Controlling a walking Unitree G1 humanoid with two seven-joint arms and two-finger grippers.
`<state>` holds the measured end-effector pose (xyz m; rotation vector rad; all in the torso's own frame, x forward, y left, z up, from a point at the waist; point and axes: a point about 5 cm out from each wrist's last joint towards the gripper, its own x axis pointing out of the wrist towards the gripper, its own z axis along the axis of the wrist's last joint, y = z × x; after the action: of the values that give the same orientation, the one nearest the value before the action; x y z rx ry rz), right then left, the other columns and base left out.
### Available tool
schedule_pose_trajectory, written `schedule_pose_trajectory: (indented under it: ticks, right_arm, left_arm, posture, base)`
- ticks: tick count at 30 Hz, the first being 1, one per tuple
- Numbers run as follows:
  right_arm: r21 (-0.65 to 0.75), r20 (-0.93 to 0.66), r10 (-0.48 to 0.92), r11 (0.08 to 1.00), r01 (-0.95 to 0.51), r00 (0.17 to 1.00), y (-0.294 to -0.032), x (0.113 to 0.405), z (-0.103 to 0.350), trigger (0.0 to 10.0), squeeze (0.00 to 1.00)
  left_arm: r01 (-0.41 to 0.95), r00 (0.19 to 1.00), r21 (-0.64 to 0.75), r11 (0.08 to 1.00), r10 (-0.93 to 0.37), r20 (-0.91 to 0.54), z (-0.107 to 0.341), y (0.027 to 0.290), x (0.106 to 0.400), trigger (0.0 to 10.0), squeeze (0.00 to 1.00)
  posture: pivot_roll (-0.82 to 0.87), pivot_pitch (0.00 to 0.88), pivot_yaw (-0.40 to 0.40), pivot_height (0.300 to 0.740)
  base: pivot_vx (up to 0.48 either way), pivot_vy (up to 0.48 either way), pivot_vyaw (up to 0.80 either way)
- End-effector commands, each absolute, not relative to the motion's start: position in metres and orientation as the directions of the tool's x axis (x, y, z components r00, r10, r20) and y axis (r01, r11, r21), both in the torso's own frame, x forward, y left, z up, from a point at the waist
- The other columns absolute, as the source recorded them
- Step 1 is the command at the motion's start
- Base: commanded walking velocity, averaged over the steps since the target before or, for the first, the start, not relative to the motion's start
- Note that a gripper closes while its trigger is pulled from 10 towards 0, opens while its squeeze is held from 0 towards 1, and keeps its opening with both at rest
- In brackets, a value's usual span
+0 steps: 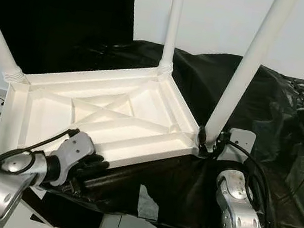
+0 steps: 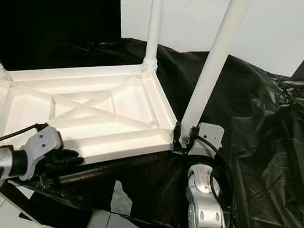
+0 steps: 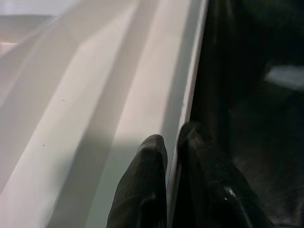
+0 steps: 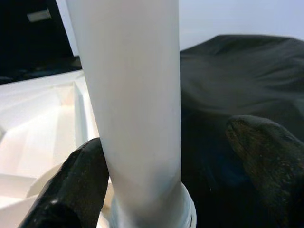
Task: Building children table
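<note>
Left eye view, nearest first: left gripper [image 1: 89, 165] pinched on near rim of upturned tabletop [image 1: 110, 122], fingers closed over the edge. At tabletop's near-right corner, right gripper [image 1: 210, 142] straddling base of leg [image 1: 245, 71], one finger touching, other off it, so loose, not clamped. Leg axis upright, straight up from right gripper; right arm nearest. Far-corner legs [image 1: 173, 25] seated. Tabletop on black sheet [image 1: 288, 130].
</note>
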<state>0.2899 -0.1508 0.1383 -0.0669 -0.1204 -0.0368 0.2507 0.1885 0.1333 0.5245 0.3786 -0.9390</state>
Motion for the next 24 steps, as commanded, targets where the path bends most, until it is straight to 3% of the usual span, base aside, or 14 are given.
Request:
schedule_pose_trajectory:
  ticks: [1,8,9,10,13,14,15,16,17,18,24]
  right_arm:
    - [-0.061,0.137,-0.042,0.997,0.050,0.990,-0.152,0.288,0.142,10.0,0.00]
    - [-0.058,0.150,-0.050,0.997,0.059,0.988,-0.158,0.281,0.145,10.0,0.00]
    - [-0.059,0.151,-0.054,0.996,0.063,0.987,-0.159,0.280,0.145,10.0,0.00]
    - [-0.055,0.156,-0.057,0.996,0.067,0.986,-0.160,0.278,0.145,10.0,0.00]
    - [-0.053,0.159,-0.058,0.996,0.067,0.986,-0.161,0.276,0.145,10.0,0.00]
    - [-0.050,0.161,-0.062,0.996,0.071,0.985,-0.161,0.274,0.145,10.0,0.00]
    - [-0.053,0.165,-0.070,0.995,0.080,0.984,-0.162,0.271,0.145,10.0,0.00]
    - [-0.053,0.165,-0.070,0.995,0.080,0.984,-0.162,0.271,0.145,10.0,0.00]
    - [-0.056,0.168,-0.076,0.995,0.087,0.983,-0.163,0.269,0.145,10.0,0.00]
    - [-0.058,0.172,-0.082,0.994,0.094,0.982,-0.163,0.266,0.145,10.0,0.00]
    - [-0.042,0.174,-0.105,0.993,0.113,0.979,-0.166,0.258,0.146,10.0,0.00]
  left_arm:
    - [0.809,0.578,0.297,0.507,-0.598,-0.555,0.123,0.192,0.253,10.0,0.00]
    - [0.807,0.578,0.293,0.513,-0.585,-0.568,0.119,0.190,0.259,10.0,0.00]
    - [0.809,0.575,0.286,0.513,-0.592,-0.565,0.120,0.190,0.260,10.0,0.92]
    - [0.807,0.577,0.278,0.522,-0.596,-0.558,0.122,0.191,0.261,10.0,1.00]
    - [0.805,0.579,0.275,0.526,-0.595,-0.557,0.124,0.192,0.262,10.0,1.00]
    - [0.803,0.582,0.283,0.524,-0.590,-0.559,0.125,0.193,0.263,10.0,0.77]
    - [0.803,0.583,0.289,0.521,-0.588,-0.561,0.125,0.193,0.264,4.9,0.00]
    - [0.803,0.583,0.289,0.521,-0.588,-0.561,0.125,0.193,0.264,4.9,0.00]
    - [0.805,0.582,0.293,0.517,-0.588,-0.562,0.124,0.194,0.265,1.4,0.00]
    - [0.805,0.584,0.293,0.516,-0.600,-0.546,0.126,0.192,0.266,0.0,0.00]
    - [0.802,0.595,0.316,0.507,-0.635,-0.493,0.134,0.179,0.277,0.0,0.00]
  posture:
    - [0.07,0.000,0.002,0.740]
    - [0.05,0.000,0.020,0.740]
    - [0.04,0.000,0.023,0.740]
    - [0.04,0.000,0.028,0.740]
    - [0.04,0.000,0.030,0.740]
    - [0.04,0.000,0.035,0.740]
    - [0.04,0.000,0.042,0.740]
    - [0.04,0.000,0.042,0.740]
    - [0.04,0.000,0.043,0.740]
    - [0.04,0.000,0.053,0.740]
    - [0.03,0.000,0.062,0.740]
  base:
    - [0.000,0.000,0.00]
    - [0.000,0.000,0.00]
    - [0.000,0.000,0.00]
    - [0.000,0.000,0.00]
    - [0.000,0.000,0.00]
    - [0.000,0.000,0.00]
    - [0.000,0.000,0.00]
    - [0.000,0.000,0.00]
    - [0.000,0.000,0.00]
    - [0.000,0.000,0.00]
    - [0.000,0.000,0.00]
